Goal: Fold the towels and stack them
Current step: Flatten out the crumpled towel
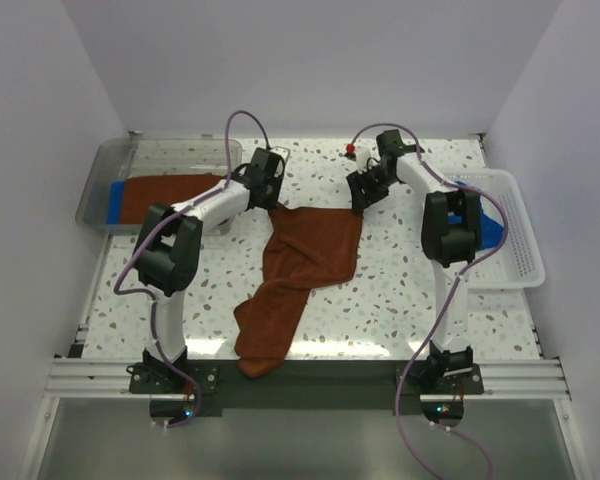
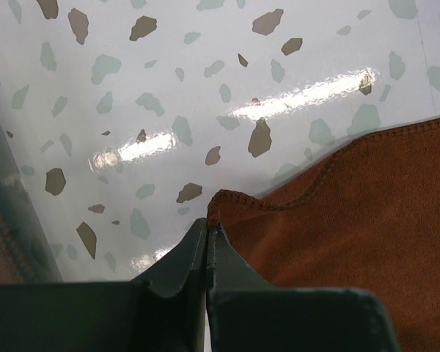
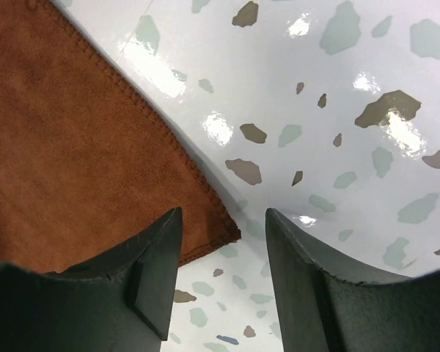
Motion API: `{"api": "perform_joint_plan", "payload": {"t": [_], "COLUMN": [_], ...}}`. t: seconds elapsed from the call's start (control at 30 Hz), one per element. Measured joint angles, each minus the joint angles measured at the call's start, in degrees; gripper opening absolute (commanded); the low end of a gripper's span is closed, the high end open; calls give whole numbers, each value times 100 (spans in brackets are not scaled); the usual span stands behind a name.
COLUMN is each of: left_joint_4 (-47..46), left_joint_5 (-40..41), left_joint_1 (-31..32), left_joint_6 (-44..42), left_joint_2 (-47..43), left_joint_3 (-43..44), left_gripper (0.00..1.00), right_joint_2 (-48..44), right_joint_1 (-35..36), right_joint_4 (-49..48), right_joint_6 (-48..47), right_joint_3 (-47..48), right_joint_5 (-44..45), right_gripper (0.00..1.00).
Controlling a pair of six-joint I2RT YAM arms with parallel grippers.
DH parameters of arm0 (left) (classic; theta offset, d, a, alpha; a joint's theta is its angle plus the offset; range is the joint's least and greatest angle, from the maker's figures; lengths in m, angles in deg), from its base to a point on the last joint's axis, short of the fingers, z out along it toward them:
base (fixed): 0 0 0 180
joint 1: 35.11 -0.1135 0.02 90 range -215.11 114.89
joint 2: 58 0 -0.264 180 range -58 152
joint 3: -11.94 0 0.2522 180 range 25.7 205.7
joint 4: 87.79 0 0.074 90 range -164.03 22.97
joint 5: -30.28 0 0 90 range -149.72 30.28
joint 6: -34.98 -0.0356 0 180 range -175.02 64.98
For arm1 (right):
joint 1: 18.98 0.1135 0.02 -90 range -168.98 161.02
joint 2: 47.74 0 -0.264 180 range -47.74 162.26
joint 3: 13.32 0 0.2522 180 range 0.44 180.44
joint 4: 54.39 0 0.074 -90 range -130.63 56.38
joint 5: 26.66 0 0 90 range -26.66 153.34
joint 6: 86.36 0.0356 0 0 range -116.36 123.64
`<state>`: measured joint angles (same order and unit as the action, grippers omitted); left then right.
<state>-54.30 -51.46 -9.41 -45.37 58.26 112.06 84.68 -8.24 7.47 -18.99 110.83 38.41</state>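
1. A rust-brown towel [image 1: 310,250] is laid on the speckled desk [image 1: 410,290] between the two arms. Its far part is spread flat. Its near part is bunched into a narrow tail that is draped over the desk's near edge.
2. The left jaws are set at the far left corner of this towel. In the left wrist view they are seen pressed together, and the hemmed corner is pinched at the fingertips [image 2: 194,246]. The corner is raised slightly off the desk, and a shadow is cast beneath it.
3. The right jaws are placed at the towel's far right corner. In the right wrist view they are seen standing apart with nothing gripped. The corner lies flat on the desk below the gap, closer to the finger on the right of that view.
4. A clear tray [image 1: 92,185] is set at the far left of the desk. A second rust-brown towel [image 1: 165,195] is laid in it, and a blue towel [image 1: 114,200] is seen at its left end. Whether the blue one lies under or beside the brown one cannot be told.
5. A white mesh basket [image 1: 520,245] is set at the desk's right edge. Another blue towel [image 1: 491,228] is held in it, partly hidden behind the right arm [image 1: 450,225].
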Motion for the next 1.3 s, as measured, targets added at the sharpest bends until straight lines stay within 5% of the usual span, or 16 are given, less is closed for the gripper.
{"api": "perform_joint_plan", "payload": {"t": [0.3, 0.6, 0.9, 1.1, 1.3], "left_joint_4": [-2, -13, -144, -269, -278], "left_joint_5": [-4, -15, -111, -299, -501], "left_joint_1": [-9, -17, -116, -284, -431], "left_joint_6": [-31, -33, -28, -63, -422], "left_joint_2": [2, 2, 11, -26, -813], "left_joint_3": [0, 0, 0, 0, 4], "left_gripper": [0, 0, 0, 0, 0], "right_joint_2": [-162, -286, -240, -369, -1436], "right_joint_1": [-24, -26, -24, -20, -15], "right_joint_4": [-404, -490, -538, -691, -765], "right_joint_6": [643, 1069, 1263, 1327, 1375], "right_joint_3": [-479, -761, -776, -769, -505], "right_joint_5": [-13, -37, -168, -136, 212], "right_gripper": [52, 38, 0, 0, 0]}}
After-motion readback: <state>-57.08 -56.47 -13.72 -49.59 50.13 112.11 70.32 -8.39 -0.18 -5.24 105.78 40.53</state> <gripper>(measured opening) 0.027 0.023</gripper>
